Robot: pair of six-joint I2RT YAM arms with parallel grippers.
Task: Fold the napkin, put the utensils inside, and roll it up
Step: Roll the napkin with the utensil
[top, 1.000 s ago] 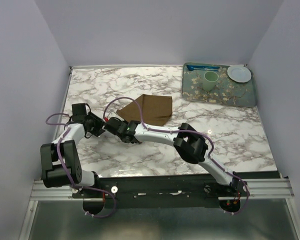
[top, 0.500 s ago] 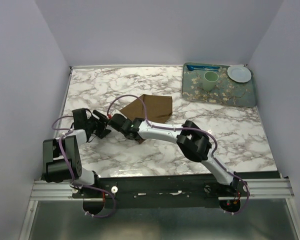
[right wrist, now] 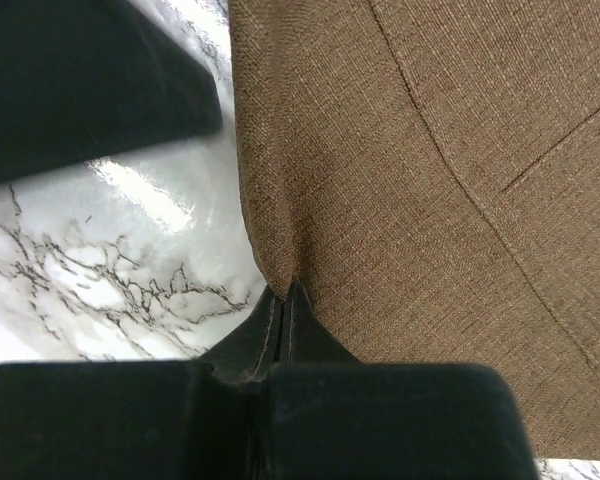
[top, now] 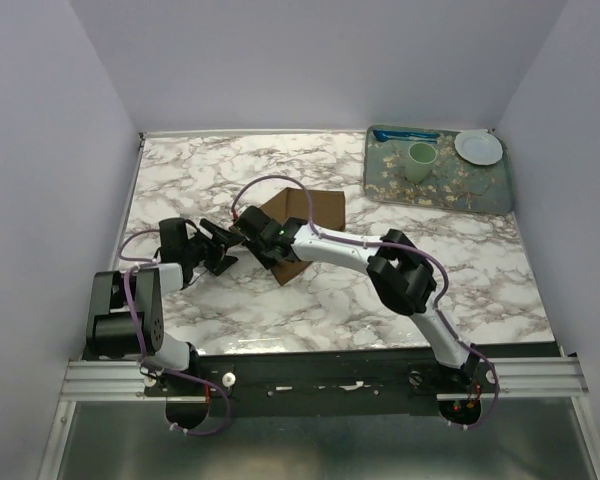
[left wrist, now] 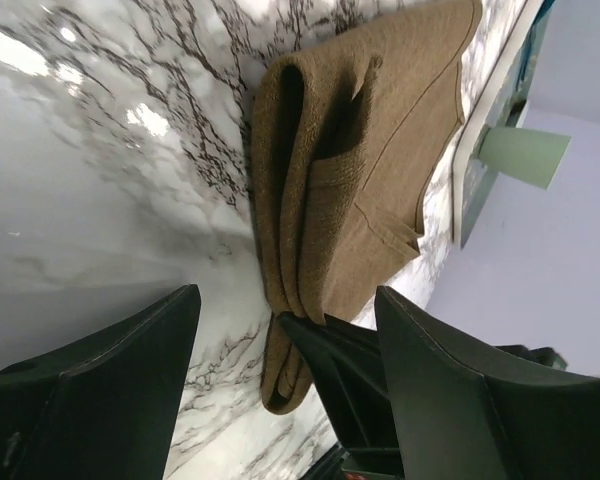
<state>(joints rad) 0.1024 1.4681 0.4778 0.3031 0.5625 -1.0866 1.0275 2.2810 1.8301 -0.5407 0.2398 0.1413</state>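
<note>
Your right tool (right wrist: 285, 295) was clamped on the folded brown cloth napkin (top: 315, 208) on the marble tabletop (top: 460, 270), with your left tool (left wrist: 286, 293) spread apart beside it. The floral green tray (top: 450, 190) sat well apart. Your right arm (top: 340, 245) hid the napkin's near edge.

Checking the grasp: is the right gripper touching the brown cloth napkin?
Touching. Right wrist view shows the right gripper shut, pinching the brown cloth napkin at its edge.

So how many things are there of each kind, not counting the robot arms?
Napkin: 1
Tray: 1
Cup: 1
Plate: 1
Blue utensil: 1 seen, too small to tell if there are more
Total: 5
</note>
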